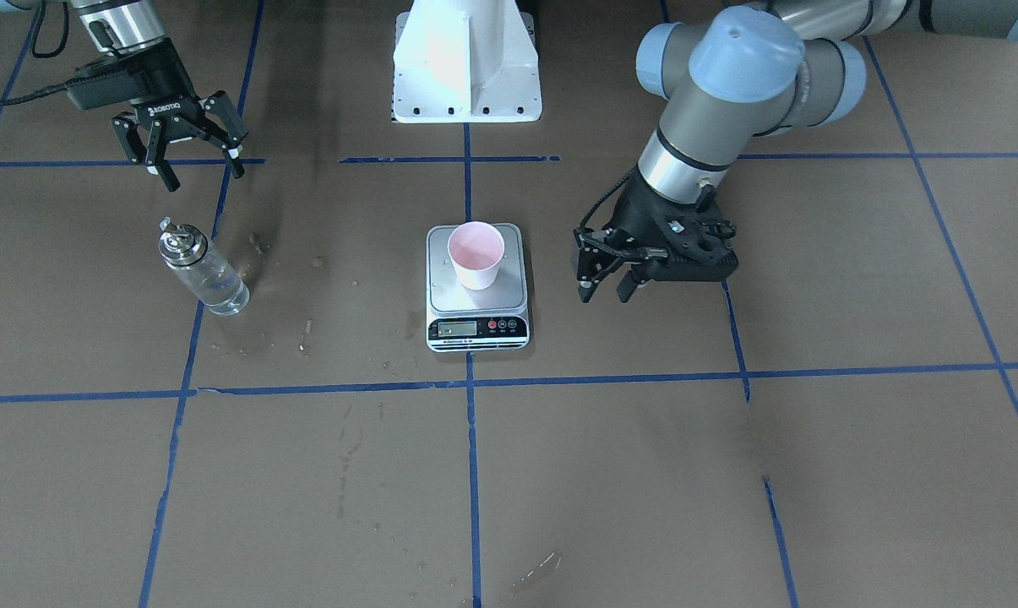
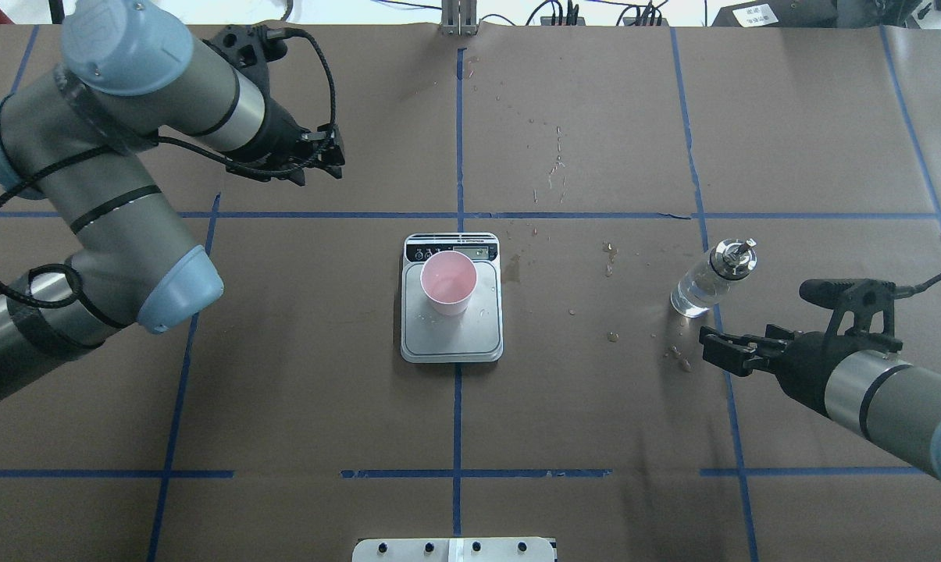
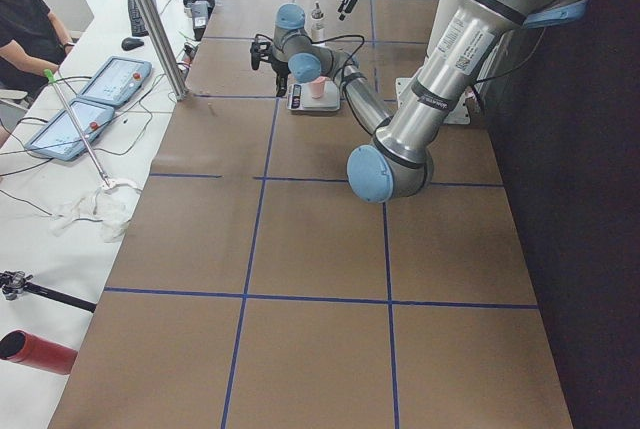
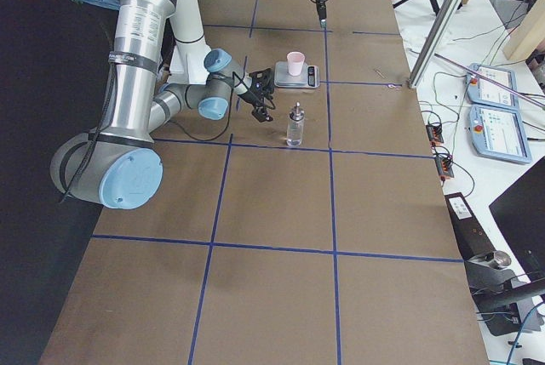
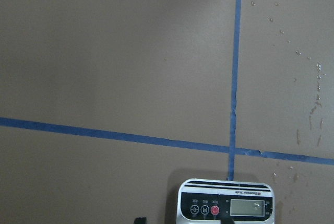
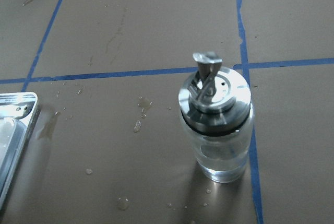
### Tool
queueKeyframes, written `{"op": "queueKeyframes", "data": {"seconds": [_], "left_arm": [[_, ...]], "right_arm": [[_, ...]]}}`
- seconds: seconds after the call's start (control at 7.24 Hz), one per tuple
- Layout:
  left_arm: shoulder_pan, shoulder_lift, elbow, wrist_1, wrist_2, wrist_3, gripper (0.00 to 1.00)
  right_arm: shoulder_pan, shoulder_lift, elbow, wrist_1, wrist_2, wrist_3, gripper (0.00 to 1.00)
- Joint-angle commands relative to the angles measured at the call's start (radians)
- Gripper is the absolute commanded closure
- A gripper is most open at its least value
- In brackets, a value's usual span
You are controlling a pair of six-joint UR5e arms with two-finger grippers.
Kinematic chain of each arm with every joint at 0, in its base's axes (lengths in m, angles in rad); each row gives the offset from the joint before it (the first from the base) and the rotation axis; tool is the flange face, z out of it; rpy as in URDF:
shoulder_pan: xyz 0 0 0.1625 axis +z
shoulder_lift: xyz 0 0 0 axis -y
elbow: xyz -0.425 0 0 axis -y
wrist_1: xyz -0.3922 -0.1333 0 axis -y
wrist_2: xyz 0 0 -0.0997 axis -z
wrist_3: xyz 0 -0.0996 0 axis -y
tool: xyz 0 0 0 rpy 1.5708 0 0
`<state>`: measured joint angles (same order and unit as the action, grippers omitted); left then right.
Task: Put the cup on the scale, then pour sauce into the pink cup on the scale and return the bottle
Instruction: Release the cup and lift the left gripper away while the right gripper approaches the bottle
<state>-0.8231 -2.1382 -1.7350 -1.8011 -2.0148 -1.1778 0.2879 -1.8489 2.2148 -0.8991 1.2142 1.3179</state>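
Closest to my right wrist camera stands the bottle [image 6: 215, 125], upright on the surface [image 1: 644, 473], just ahead of the right claw [image 1: 204, 177] — fingers spread apart, gripping nothing. I see the cup [image 1: 476, 253] upright on the scale [image 1: 477, 325], off to one side of the left claw [image 1: 605, 294] — also spread, touching neither.

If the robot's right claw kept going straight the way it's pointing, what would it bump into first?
Probably the bottle: the right claw points at it, open, with nothing between them. Depth is hard to judge.
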Motion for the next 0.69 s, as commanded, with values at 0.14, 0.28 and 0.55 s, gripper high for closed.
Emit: {"op": "queueKeyframes", "data": {"seconds": [0.14,0.28,0.55], "left_arm": [[-0.056,0.083,-0.020,0.003,0.002,0.141,0.42],[-0.056,0.083,-0.021,0.003,0.002,0.141,0.42],[-0.056,0.083,-0.021,0.005,0.002,0.141,0.42]], "right_arm": [[-0.150,-0.012,-0.082,0.000,-0.369,0.076,0.00],[-0.186,0.002,-0.125,0.006,-0.486,0.077,0.00],[-0.191,0.061,-0.202,0.011,-0.569,0.077,0.00]]}}
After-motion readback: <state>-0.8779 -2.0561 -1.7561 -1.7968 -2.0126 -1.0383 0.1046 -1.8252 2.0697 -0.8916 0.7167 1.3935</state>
